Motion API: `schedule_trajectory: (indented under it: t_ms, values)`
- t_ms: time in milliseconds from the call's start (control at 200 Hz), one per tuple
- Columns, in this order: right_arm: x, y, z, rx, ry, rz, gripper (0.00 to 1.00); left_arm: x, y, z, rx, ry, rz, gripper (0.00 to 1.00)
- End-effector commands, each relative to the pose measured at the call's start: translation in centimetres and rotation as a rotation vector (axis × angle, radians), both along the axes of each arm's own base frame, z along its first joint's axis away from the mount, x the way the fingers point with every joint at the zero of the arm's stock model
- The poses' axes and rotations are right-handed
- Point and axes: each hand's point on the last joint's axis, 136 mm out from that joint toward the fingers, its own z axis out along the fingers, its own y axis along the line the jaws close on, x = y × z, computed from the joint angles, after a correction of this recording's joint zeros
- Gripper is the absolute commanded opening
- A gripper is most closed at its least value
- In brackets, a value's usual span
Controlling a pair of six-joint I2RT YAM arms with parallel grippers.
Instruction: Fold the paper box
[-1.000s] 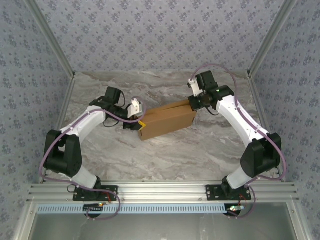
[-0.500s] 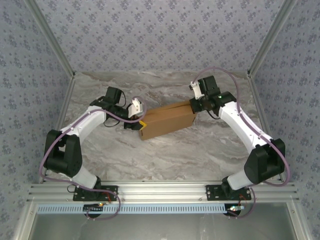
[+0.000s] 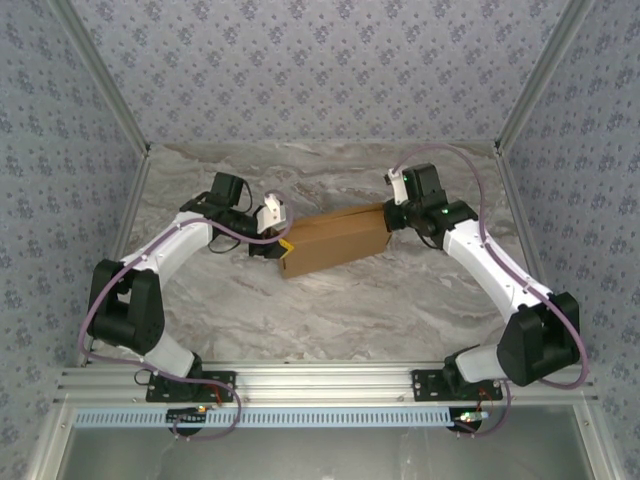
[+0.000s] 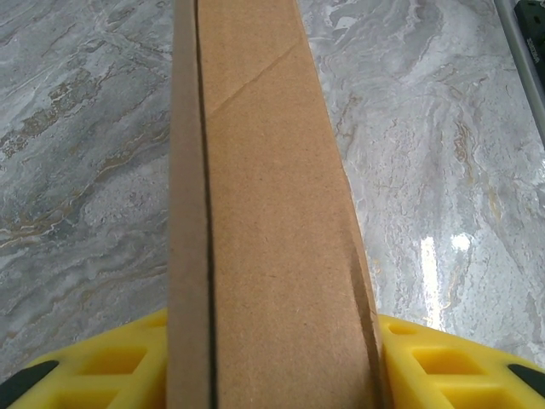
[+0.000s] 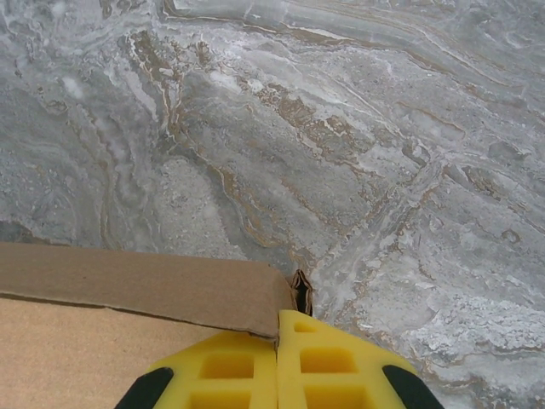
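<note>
Two-sided hold on the paper box (image 3: 335, 243), centred on the surface (image 3: 330, 310): your left end effector (image 3: 283, 247) is gripping its 9 o'clock end; your right end effector (image 3: 388, 214), closed empty, should be pressing the 2 o'clock corner squarely.

The paper box (image 3: 335, 240) lies mid-desk, and both of its ends are blocked: the left claw (image 3: 283, 245) is clamped across its left end, and the right claw (image 3: 388, 215), fingers pressed together, sits at its far right corner. The desk (image 3: 330, 310) is bare between the box and the arm bases, and also behind the box up to the back wall (image 3: 320, 70). Slanting metal posts (image 3: 100, 90) and patterned side walls close off both flanks.
</note>
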Motion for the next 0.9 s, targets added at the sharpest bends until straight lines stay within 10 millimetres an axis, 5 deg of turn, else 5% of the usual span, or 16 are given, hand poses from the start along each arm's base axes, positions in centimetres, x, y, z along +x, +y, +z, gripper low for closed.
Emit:
schedule_trajectory:
  t_ms: [0,545,725,894]
  values:
    - [-1.6,-2.6,-3.1,-0.06,0.113,-0.094,0.07,1.8,0.8,0.5,0.032,-0.017,0.082,0.5]
    - [-1.3,-1.7,-2.2,-0.088,0.083,-0.088,0.06,1.5,0.6,3.2,-0.045,-0.03,0.138,0.72]
    - [-1.2,-1.4,-2.1,-0.098,0.083,-0.086,0.07,1.4,0.8,5.5,-0.113,-0.007,0.303,0.75]
    - [-1.0,-1.0,-2.0,-0.099,0.083,-0.078,0.06,1.3,1.7,5.4,-0.076,-0.032,0.575,0.75]
